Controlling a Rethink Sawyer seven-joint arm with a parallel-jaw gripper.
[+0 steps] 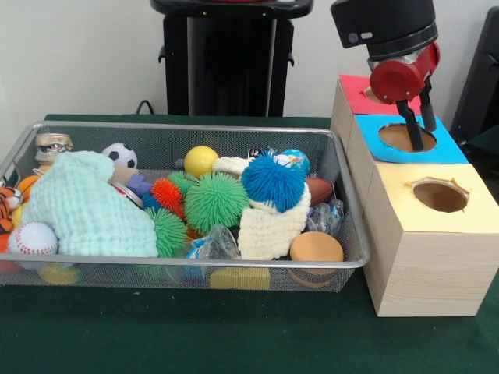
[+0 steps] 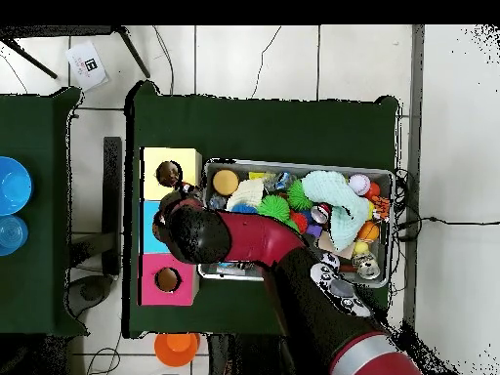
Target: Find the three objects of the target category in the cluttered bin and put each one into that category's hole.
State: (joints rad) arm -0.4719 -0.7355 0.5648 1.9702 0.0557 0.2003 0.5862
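My gripper [image 1: 425,137] hangs right over the round hole of the blue-topped box [image 1: 405,138], fingers apart and nothing between them. In the overhead view the arm's head [image 2: 186,230] covers that box and hides the gripper. The wire bin [image 1: 234,131] is packed with a blue spiky ball [image 1: 272,181], a green spiky ball [image 1: 215,200], an orange spiky ball [image 1: 166,192], a yellow ball [image 1: 200,160], a small soccer ball [image 1: 119,154], a baseball [image 1: 32,238], a brown football [image 1: 320,189], a mint cloth [image 1: 86,210] and a cream knitted cloth [image 1: 273,226].
A yellow-topped box [image 1: 440,195] with a hole stands nearest the camera, and a pink-topped box [image 1: 359,93] lies behind the blue one. The boxes touch the bin's right side. On a side table sit blue bowls [image 2: 12,186]. An orange object [image 2: 177,345] lies on the floor.
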